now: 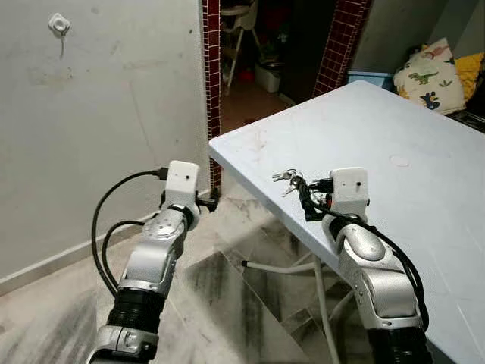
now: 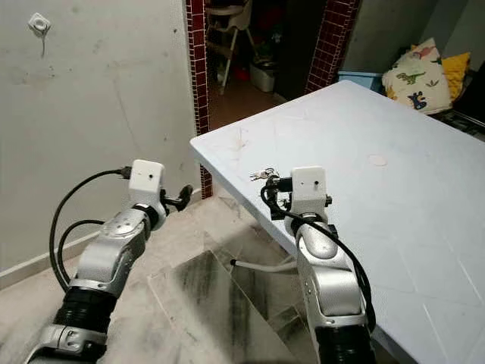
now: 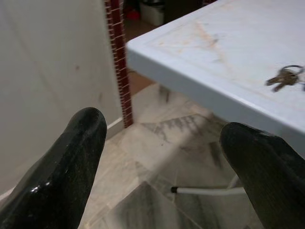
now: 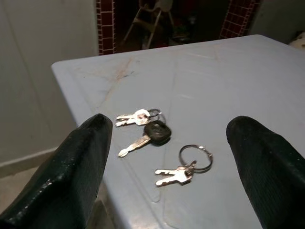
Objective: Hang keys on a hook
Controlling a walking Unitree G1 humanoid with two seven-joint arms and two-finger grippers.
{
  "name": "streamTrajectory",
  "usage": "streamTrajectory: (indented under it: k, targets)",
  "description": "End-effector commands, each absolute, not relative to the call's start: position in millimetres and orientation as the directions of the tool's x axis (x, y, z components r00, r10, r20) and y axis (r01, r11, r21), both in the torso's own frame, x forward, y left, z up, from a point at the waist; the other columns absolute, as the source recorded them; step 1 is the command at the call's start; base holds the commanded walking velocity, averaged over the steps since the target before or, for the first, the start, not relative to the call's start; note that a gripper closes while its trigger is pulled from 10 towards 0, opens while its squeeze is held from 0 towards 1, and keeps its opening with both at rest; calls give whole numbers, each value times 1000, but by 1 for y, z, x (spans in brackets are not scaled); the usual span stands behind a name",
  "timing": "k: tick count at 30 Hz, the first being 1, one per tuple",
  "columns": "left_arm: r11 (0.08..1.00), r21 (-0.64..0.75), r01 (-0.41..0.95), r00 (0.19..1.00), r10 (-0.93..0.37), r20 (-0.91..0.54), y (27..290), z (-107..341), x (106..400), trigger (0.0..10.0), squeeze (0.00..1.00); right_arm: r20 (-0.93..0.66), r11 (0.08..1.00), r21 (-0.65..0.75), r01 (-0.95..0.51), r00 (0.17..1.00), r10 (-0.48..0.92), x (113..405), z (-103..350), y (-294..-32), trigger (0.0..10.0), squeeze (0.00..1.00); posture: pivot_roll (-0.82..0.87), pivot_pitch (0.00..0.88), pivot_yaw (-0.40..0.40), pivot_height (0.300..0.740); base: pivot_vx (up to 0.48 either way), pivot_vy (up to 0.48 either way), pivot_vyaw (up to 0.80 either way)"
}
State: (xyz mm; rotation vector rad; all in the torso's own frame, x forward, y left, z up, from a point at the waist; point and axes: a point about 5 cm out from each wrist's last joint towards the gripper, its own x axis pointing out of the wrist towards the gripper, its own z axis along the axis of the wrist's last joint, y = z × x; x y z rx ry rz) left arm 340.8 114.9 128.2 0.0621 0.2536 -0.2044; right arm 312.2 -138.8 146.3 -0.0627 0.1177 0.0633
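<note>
The pale wall (image 1: 98, 114) fills the robot's 10 o'clock, with a small white hook (image 1: 59, 25) high on it, and the light blue table (image 1: 424, 152) runs from 12 toward 3 o'clock, its corner pointing at the doorway. Over the tiled floor (image 1: 227, 303) at 11 o'clock the left gripper (image 3: 167, 157) hangs off the table's edge, jaws wide apart and empty. The right gripper (image 4: 167, 171) hovers just short of the keys (image 4: 157, 143), jaws also spread wide, nothing between them. The keys lie flat near the table's near edge: two small bunches on thin rings plus one black-headed key (how they are linked I cannot tell). They look light, hard and slippery, likely to skate on the smooth top, so the black head or a raised ring seems the best hold. The edge sits close at 9 o'clock, so a push that way risks a drop; open floor lies between table and wall for reaching the hook.
</note>
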Motion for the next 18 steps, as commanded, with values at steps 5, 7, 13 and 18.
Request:
streamTrajectory:
  k: [5,7,13,18]
  targets:
    - [977,33,209,954,-196,-228,111,133,349,10000,0,-177,995,-87,-49,984,33,325,143,-137,10000,0,97,0,-42,740,0,0,0]
    - [976,36,216,950,-201,-241,110,128,348,10000,0,-192,995,-96,-38,981,19,329,140,-136,10000,0,97,0,-46,740,0,0,0]
    - [920,3,392,870,-370,-326,89,103,331,10000,0,-194,995,-103,8,981,-28,339,135,-144,10000,0,122,0,-63,740,0,0,0]
    - [879,19,476,827,-440,-349,79,93,321,10000,0,-226,996,-82,20,973,-38,342,121,-149,10000,0,125,0,-64,740,0,0,0]
